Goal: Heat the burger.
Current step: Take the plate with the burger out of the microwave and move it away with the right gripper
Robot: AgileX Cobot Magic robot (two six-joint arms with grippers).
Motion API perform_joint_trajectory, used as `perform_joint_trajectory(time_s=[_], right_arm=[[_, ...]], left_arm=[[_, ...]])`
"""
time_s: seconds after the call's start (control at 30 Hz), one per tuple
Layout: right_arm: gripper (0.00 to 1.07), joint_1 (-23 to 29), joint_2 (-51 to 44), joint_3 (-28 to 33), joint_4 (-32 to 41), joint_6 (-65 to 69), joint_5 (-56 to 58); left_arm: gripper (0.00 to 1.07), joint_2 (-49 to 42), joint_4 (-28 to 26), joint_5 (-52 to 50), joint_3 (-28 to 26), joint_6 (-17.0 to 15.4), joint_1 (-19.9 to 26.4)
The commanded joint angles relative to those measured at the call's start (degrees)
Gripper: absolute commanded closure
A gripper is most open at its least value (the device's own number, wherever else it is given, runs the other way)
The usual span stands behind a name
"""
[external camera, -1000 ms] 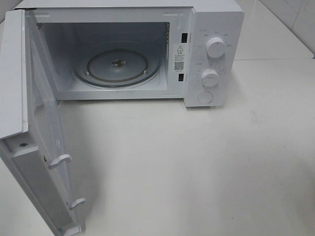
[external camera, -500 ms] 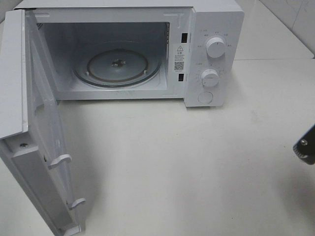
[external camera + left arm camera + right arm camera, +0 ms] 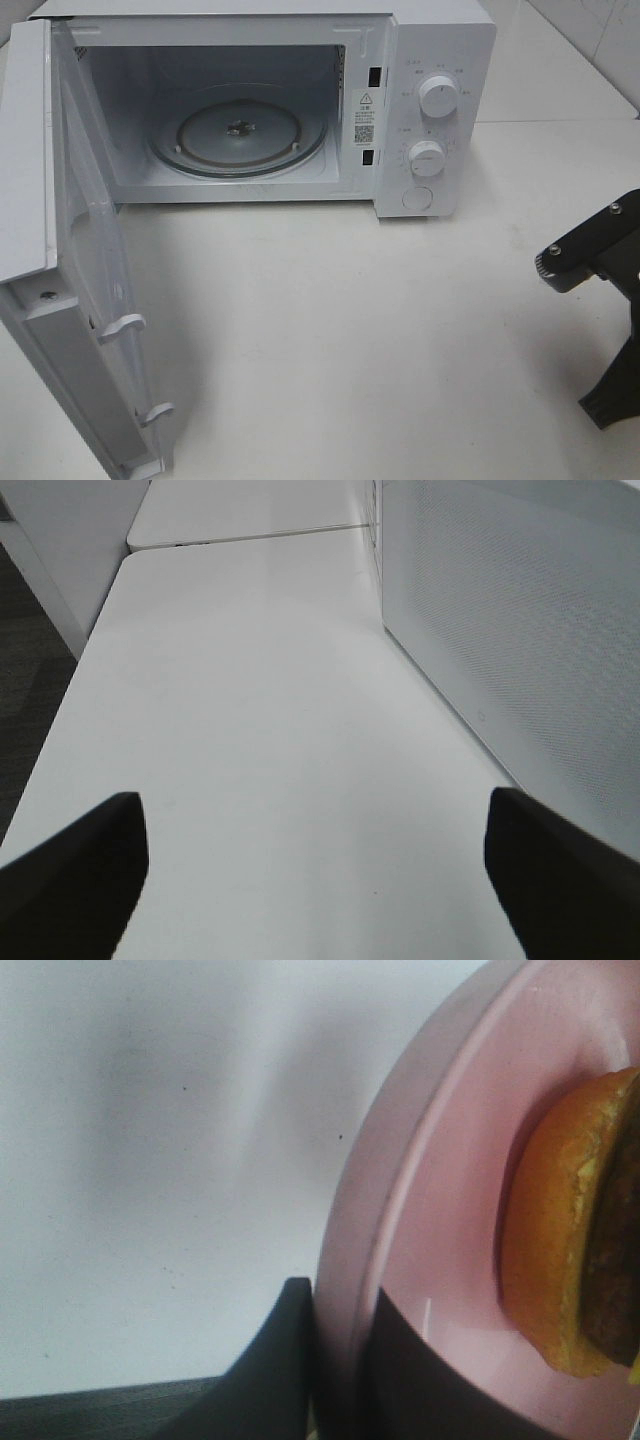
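The burger, with its golden-brown bun and dark filling, lies on a round pink plate in the right wrist view. My right gripper is shut on the plate's rim, one finger on each side. In the exterior high view only black parts of the right arm show at the right edge; the plate and burger lie outside that view. My left gripper is open over bare white table, nothing between its fingers, beside the microwave door.
The white microwave stands at the back with its door swung wide open to the left. Its glass turntable carries nothing. Two knobs sit on the right panel. White tabletop spreads in front.
The right arm has come into the exterior high view from the right edge and moved further in. The microwave and its door have not moved.
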Motion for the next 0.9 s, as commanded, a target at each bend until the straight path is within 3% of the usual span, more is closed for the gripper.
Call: perform_joint_trajectory(time_s=[0.03, 0.6, 0.9], right_arm=[[1.07, -0.2, 3.9, -0.3, -4.8, 5.7, 0.3], [1.07, -0.2, 14.3, -0.3, -10.8, 13.8, -7.4], [1.04, -5.2, 18.0, -0.3, -15.0, 18.1, -12.5]], left_arm=[[0.22, -1.2, 0.1, -0.5, 0.2, -0.4, 0.2], [0.22, -1.2, 0.1, -0.5, 0.2, -0.4, 0.2], [0.22, -1.2, 0.1, -0.5, 0.2, -0.4, 0.2]])
